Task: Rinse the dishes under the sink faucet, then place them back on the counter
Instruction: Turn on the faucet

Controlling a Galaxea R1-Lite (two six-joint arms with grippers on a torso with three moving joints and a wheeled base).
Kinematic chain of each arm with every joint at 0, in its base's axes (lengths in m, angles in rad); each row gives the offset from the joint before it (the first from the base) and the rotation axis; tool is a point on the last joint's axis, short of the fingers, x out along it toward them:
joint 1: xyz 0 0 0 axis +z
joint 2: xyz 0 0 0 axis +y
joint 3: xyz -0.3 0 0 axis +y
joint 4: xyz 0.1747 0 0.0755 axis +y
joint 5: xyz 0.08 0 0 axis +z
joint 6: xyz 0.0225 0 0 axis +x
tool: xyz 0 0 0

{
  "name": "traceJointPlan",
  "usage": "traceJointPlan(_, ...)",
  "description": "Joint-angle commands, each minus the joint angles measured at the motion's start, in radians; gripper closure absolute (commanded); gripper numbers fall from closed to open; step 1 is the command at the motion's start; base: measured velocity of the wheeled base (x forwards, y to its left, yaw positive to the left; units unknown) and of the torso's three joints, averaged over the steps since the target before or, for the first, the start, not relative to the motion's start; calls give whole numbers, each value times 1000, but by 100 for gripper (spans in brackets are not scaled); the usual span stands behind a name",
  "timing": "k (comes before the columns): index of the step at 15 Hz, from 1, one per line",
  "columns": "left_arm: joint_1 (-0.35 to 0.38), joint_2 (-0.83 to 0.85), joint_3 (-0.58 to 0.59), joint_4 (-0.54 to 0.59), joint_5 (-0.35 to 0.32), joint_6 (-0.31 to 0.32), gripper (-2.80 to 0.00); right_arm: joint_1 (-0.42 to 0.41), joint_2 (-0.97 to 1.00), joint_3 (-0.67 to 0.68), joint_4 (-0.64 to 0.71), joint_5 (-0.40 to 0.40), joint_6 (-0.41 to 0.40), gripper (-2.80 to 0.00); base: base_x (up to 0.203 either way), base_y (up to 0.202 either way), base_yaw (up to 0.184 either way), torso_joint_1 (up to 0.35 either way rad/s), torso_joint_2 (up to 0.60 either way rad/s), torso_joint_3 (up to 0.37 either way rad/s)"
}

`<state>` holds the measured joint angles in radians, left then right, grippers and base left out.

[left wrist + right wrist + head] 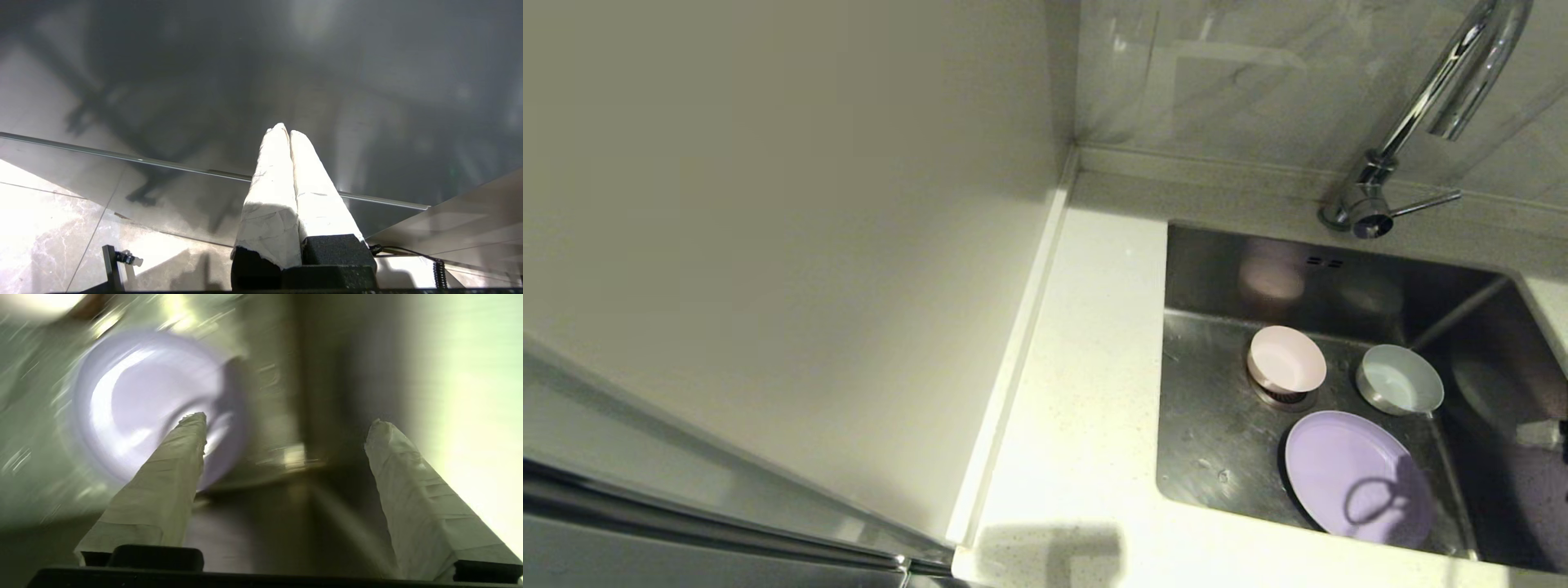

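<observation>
All three dishes lie inside the sink [1217, 425]. A pale pink bowl [1286, 359] sits over the drain, with a light blue-grey bowl [1399, 379] to its right. The lilac plate [1356, 478] lies flat nearer the front. The chrome faucet [1437, 98] arches over the back right, and no water shows. My right gripper [286, 420] is open above the sink floor with nothing between its fingers. The lilac plate [139, 404] lies beyond one finger [179, 457]. My left gripper [286, 130] is shut and empty, parked away from the sink.
The white speckled counter [1078, 367] runs along the sink's left and front, with a raised rim [1013, 351] against the beige wall panel [768, 204]. The faucet's thin lever [1425, 202] points right. Steel sink walls [327, 375] stand close around the right gripper.
</observation>
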<state>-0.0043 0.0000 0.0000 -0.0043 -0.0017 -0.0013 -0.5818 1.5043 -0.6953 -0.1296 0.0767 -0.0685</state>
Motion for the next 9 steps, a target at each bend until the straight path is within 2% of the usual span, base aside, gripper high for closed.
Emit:
traceJointPlan(1, 0, 0, 3, 0, 0, 0, 0, -66, -122, -30, -2, -84, 27, -280, 0, 0, 0, 0, 0, 0)
traceJointPlan(2, 0, 0, 3, 0, 0, 0, 0, -88, -146, -51, 2, -98, 53, -280, 0, 0, 0, 0, 0, 0)
traceJointPlan(3, 0, 0, 3, 0, 0, 0, 0, -101, -169, -63, 5, -110, 61, 0, 0, 0, 0, 0, 0, 0)
traceJointPlan(5, 0, 0, 3, 0, 0, 0, 0, -108, -214, -71, 19, -161, 64, 0, 0, 0, 0, 0, 0, 0)
traceJointPlan(9, 0, 0, 2, 0, 0, 0, 0, -107, -239, -107, 24, -163, 66, 0, 0, 0, 0, 0, 0, 0)
